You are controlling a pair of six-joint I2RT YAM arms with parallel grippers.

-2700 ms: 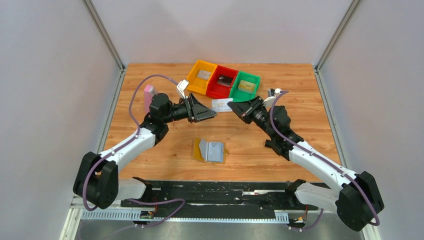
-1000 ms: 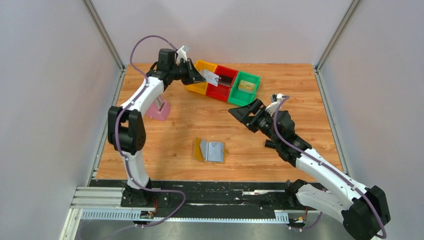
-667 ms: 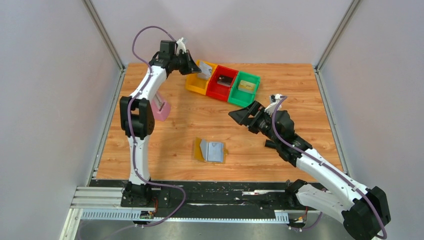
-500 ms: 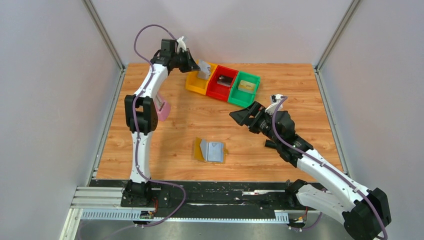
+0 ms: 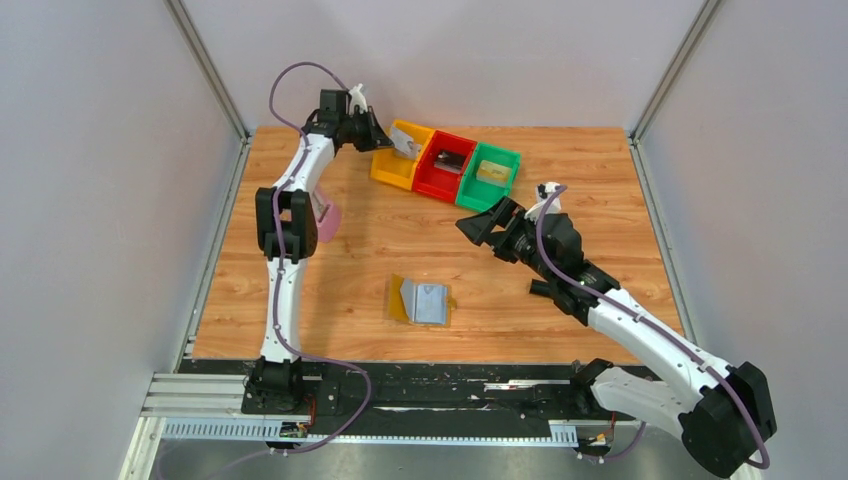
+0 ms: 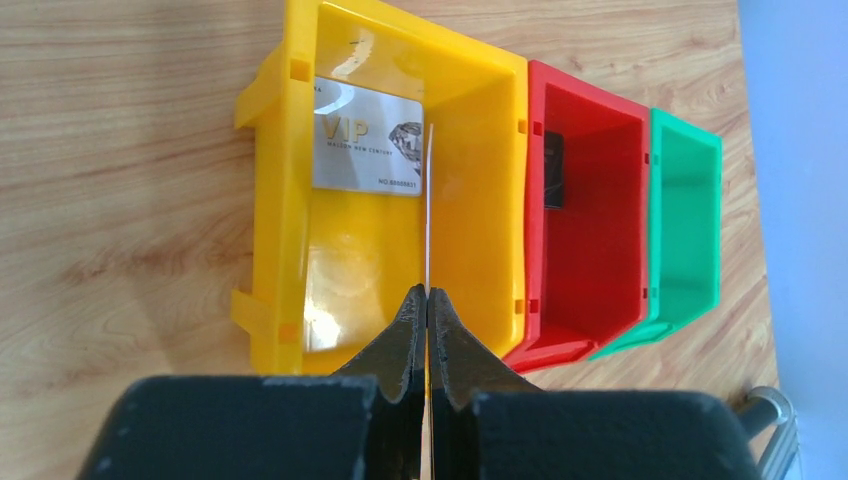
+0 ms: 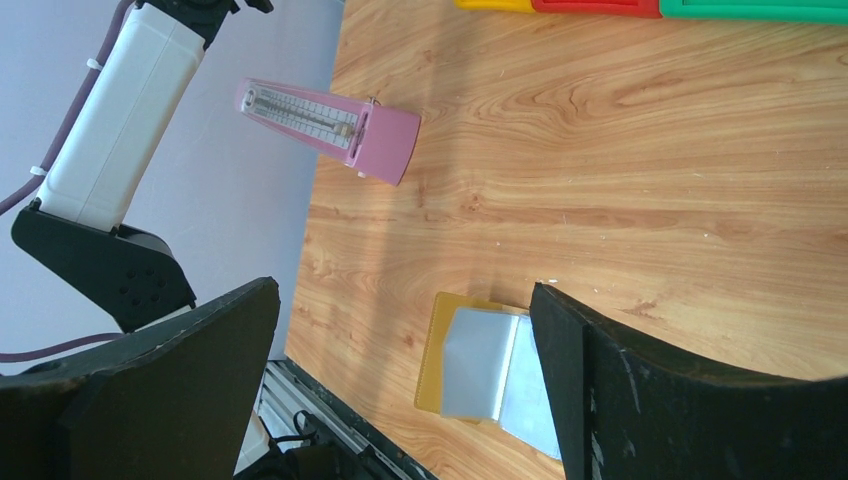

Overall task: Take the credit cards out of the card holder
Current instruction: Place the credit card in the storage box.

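Note:
The card holder (image 5: 420, 300) lies open on the table, mustard outside, pale blue sleeves up; the right wrist view shows it too (image 7: 480, 365). My left gripper (image 5: 385, 140) is shut on a silver credit card (image 5: 405, 146) above the yellow bin (image 5: 388, 172). The left wrist view shows that card edge-on (image 6: 428, 200) between the shut fingertips (image 6: 427, 292). Another silver card (image 6: 368, 150) lies flat in the yellow bin (image 6: 275, 200). My right gripper (image 5: 480, 222) hangs open and empty above the table, right of centre (image 7: 405, 290).
A red bin (image 5: 440, 175) holds a dark card (image 5: 448, 158) and a green bin (image 5: 486, 185) holds a golden card (image 5: 490, 171); both stand right of the yellow one. A pink block (image 5: 325, 215) lies at the left, beside the left arm.
The left arm carried the silver card from the table's centre to the back and now holds it over the yellow bin. The right gripper opened and has barely moved.

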